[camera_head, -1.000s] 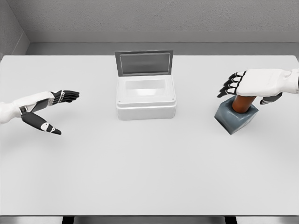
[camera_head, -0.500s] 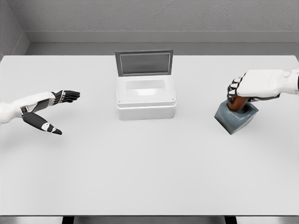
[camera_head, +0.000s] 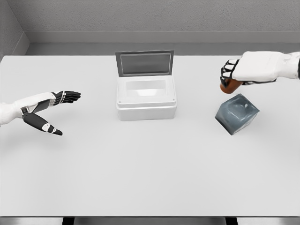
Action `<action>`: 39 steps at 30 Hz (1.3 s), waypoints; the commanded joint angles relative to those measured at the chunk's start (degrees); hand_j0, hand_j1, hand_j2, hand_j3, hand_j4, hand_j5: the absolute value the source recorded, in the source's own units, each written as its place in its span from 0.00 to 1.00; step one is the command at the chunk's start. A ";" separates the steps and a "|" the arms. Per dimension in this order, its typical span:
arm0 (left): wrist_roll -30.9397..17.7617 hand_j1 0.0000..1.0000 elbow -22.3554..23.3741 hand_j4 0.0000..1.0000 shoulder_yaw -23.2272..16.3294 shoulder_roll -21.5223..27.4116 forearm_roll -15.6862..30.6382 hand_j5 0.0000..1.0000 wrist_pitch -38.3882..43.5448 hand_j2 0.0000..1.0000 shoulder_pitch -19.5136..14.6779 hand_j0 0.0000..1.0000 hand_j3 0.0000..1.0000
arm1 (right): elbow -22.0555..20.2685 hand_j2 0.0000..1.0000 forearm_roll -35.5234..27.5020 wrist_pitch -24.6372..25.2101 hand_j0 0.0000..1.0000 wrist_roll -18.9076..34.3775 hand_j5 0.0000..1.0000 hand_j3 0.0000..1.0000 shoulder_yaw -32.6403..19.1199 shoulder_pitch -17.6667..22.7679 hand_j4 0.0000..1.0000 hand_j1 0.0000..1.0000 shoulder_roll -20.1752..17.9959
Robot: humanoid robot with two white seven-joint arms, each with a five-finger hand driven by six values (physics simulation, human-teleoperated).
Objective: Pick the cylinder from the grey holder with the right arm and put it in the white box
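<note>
Simulated test bench, bare room.
Plain white table, featureless grey walls; flat rendered surfaces, no furnishings.

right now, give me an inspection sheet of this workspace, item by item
Surface: white table, flat, bare apart from the items below.
Job's things: brown cylinder is lifted out, above the grey holder, whose socket is empty. The white box sits mid-table with its lid upright at the back, and nothing is seen inside it.
Clutter: nothing seen.
Grippers: right hand is closed around the cylinder, only whose lower end shows. Left hand rests over the table's left side, fingers spread, holding nothing.
Cables: nothing seen.
Surroundings: grey wall behind the table, dark floor strip at the bottom edge.
</note>
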 commanded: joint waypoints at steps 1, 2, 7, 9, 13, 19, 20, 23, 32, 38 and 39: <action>0.00 1.00 -0.03 1.00 0.09 -0.15 0.28 1.00 0.07 1.00 0.01 1.00 1.00 | 1.01 0.18 -0.07 0.13 0.18 -0.10 0.18 0.18 0.24 -0.17 0.18 0.18 4.68; 0.00 1.00 0.06 1.00 0.09 -0.24 0.28 1.00 0.07 1.00 0.01 1.00 1.00 | 2.33 0.18 0.01 0.13 0.18 -0.10 0.18 0.18 0.25 -0.52 0.18 0.18 6.26; 0.00 1.00 0.06 1.00 0.09 -0.33 0.28 1.00 0.07 1.00 0.01 1.00 1.00 | 7.08 0.18 0.19 0.13 0.18 -0.10 0.18 0.18 0.51 -3.07 0.18 0.18 13.38; 0.00 1.00 0.06 1.00 0.09 -0.33 0.28 1.00 0.07 1.00 0.01 1.00 1.00 | 9.45 0.18 0.19 0.13 0.18 -0.10 0.18 0.18 0.60 -4.21 0.18 0.18 16.46; 0.00 1.00 0.06 1.00 0.09 -0.33 0.28 1.00 0.07 1.00 0.01 1.00 1.00 | 10.68 0.18 1.16 0.13 0.18 -0.10 0.18 0.18 4.38 -6.41 0.18 0.18 22.00; 0.00 1.00 0.06 1.00 0.09 -0.33 0.28 1.00 0.07 1.00 0.01 1.00 1.00 | 15.16 0.18 2.47 0.13 0.18 -0.10 0.18 0.18 5.69 -7.12 0.18 0.18 24.37; 0.00 1.00 -0.03 1.00 0.09 -0.33 0.28 1.00 0.07 1.00 0.01 1.00 1.00 | 15.25 0.18 2.48 0.13 0.18 -0.10 0.18 0.18 5.69 -7.12 0.18 0.18 24.46; 0.00 1.00 0.06 1.00 0.09 -0.33 0.19 1.00 0.07 1.00 0.01 1.00 1.00 | 15.78 0.19 2.56 0.13 0.19 -0.10 0.19 0.19 5.96 -7.12 0.19 0.19 24.99; 0.00 1.00 0.06 1.00 0.18 -0.33 0.19 1.00 0.07 1.00 0.01 1.00 1.00 | 15.08 0.19 3.44 0.13 0.19 -0.10 0.19 0.19 6.75 -7.29 0.19 0.19 24.46; 0.00 1.00 0.06 1.00 0.09 -0.33 0.19 1.00 0.07 1.00 0.01 1.00 1.00 | 14.02 0.19 3.44 0.13 0.19 -0.10 0.19 0.19 7.98 -7.29 0.19 0.19 24.37; 0.00 1.00 0.06 1.00 0.09 -0.33 0.19 1.00 0.07 1.00 0.01 1.00 1.00 | 14.11 0.19 3.44 0.13 0.19 -0.10 0.19 0.19 7.98 -7.29 0.19 0.19 24.37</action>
